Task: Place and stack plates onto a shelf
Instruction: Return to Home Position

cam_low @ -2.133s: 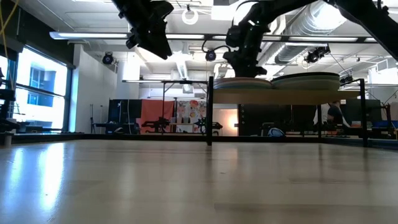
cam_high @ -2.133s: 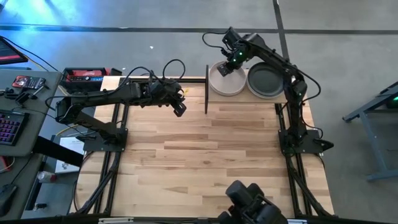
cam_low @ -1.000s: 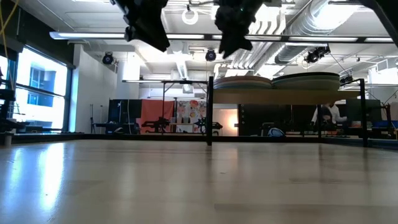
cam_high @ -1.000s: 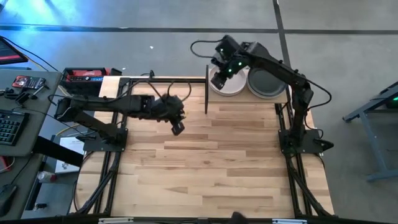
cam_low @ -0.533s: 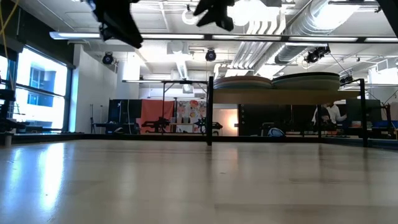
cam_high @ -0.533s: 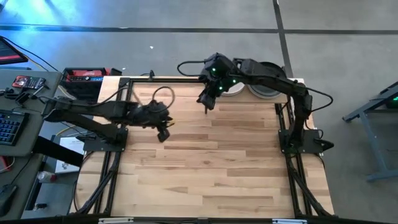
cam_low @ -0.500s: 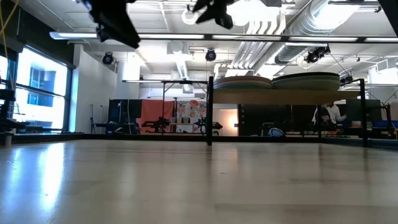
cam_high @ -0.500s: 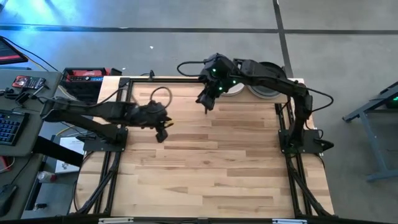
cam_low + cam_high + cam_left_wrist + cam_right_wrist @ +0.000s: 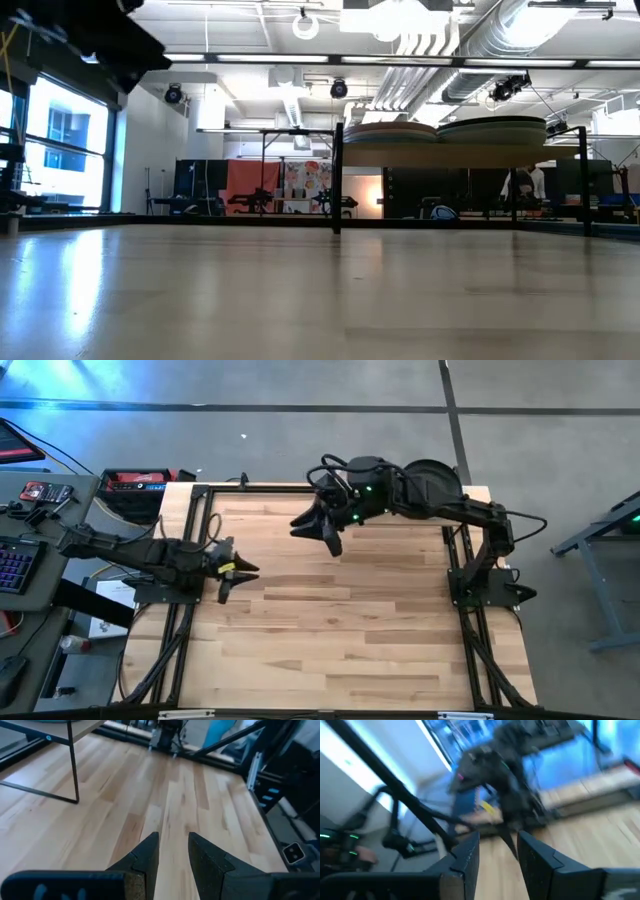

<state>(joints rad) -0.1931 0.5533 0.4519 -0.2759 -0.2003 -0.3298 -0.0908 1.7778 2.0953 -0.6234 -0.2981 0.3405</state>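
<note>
The shelf (image 9: 455, 156) stands at the table's far right on black posts. Two stacks of plates rest on its board, a left stack (image 9: 390, 132) and a right stack (image 9: 495, 130). From above, only a grey top plate (image 9: 437, 476) shows; my right arm covers the others. My right gripper (image 9: 318, 530) hangs open and empty over the table, left of the shelf and high above it. My left gripper (image 9: 232, 575) is open and empty near the table's left edge. A corner of the shelf (image 9: 75, 727) shows in the left wrist view.
The plank tabletop (image 9: 340, 630) stretches bare between the arms and toward its near edge. A desk with a keyboard and boxes (image 9: 40, 510) stands off the table's left. A person (image 9: 528, 185) moves in the room behind the shelf.
My right gripper has left the left plate stack, risen out of the low view and swung toward the table's left and near side. My left gripper has drawn back toward the table's left edge and slightly nearer. The plates have stayed on the shelf.
</note>
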